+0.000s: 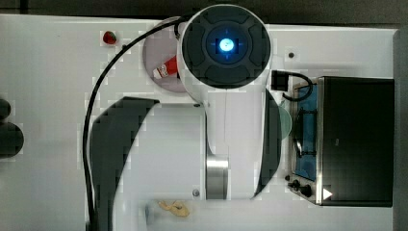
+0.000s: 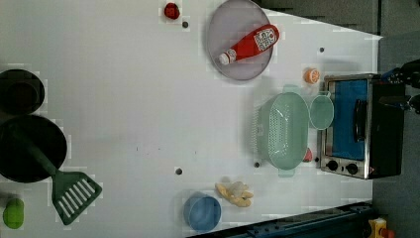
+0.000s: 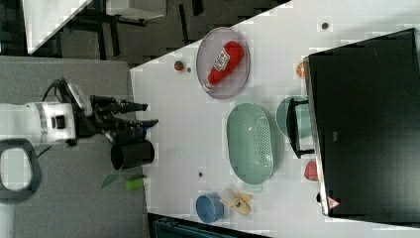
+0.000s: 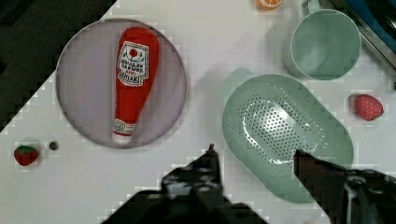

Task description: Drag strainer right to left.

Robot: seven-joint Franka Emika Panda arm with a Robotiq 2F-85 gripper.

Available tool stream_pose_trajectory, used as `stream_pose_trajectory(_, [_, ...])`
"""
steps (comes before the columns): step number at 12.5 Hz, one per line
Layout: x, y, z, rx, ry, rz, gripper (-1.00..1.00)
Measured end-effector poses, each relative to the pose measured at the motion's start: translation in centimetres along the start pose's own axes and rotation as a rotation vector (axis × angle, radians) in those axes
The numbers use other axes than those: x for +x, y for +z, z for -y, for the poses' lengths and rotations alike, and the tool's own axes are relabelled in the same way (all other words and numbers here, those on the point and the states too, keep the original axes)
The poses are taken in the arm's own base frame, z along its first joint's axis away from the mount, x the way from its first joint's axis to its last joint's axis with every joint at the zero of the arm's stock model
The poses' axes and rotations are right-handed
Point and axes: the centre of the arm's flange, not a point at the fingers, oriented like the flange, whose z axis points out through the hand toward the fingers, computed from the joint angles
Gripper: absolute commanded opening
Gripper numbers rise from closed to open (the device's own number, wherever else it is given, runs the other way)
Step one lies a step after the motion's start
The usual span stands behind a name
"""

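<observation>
The strainer (image 2: pixel 282 131) is a pale mint-green oval basin with a grid of small holes. It rests on the white table beside the toaster oven, at the left view's right. It also lies mid-table in the right view as the strainer (image 3: pixel 250 144). In the wrist view my gripper (image 4: pixel 257 156) hangs well above the strainer (image 4: pixel 285 133), open, with its two dark fingertips (image 4: pixel 211 161) spread over the basin's near rim and nothing between them. The right view has the gripper (image 3: pixel 145 114) high up, away from the table surface.
A mint cup (image 2: pixel 321 112) stands between the strainer and the toaster oven (image 2: pixel 359 129). A grey plate (image 2: pixel 223 34) holding a ketchup bottle (image 2: pixel 250 43) lies nearby. A strawberry (image 4: pixel 368 106), a blue bowl (image 2: pixel 203 212) and black pots (image 2: pixel 27 144) sit around the table (image 2: pixel 124 99).
</observation>
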Motion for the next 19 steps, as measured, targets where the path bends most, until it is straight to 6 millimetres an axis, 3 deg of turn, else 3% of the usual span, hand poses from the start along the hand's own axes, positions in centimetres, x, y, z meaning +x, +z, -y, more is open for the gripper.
stream_pose_trajectory(1, [-2.5, 0.8, -3.6, -0.058, 0.009, 0.055, 0.59])
stream_pose_trajectory(2, [-5.0, 0.2, -7.7, -0.106, 0.025, 0.091, 0.81])
stream_pose_trajectory(3, [-6.6, -1.3, -11.1, -0.084, 0.051, 0.093, 1.0])
stream_pose_trajectory(5, [-8.8, -6.1, -15.7, 0.016, 0.082, 0.024, 1.0])
stream_pose_trajectory(7, [-10.4, -9.6, -17.8, 0.093, 0.088, -0.039, 1.0])
stream_pose_trajectory(8, [-10.3, -9.6, -17.5, 0.096, 0.085, -0.062, 1.0])
stream_pose_trajectory(9, [-9.6, -8.4, -16.3, 0.108, 0.104, -0.078, 1.0])
stream_pose_trajectory(10, [-8.1, -5.8, -14.7, 0.109, 0.136, -0.082, 1.0])
stream_pose_trajectory(11, [-6.6, -1.7, -13.0, 0.069, 0.162, -0.051, 1.0])
stream_pose_trajectory(14, [-4.4, 14.4, -9.5, -0.104, 0.28, 0.055, 1.0])
stream_pose_trajectory(16, [-4.6, 23.3, -8.8, -0.171, 0.344, 0.099, 1.0])
stream_pose_trajectory(17, [-5.1, 26.5, -8.8, -0.181, 0.362, 0.11, 1.0])
stream_pose_trajectory(19, [-5.6, 30.0, -8.3, -0.157, 0.373, 0.103, 1.0])
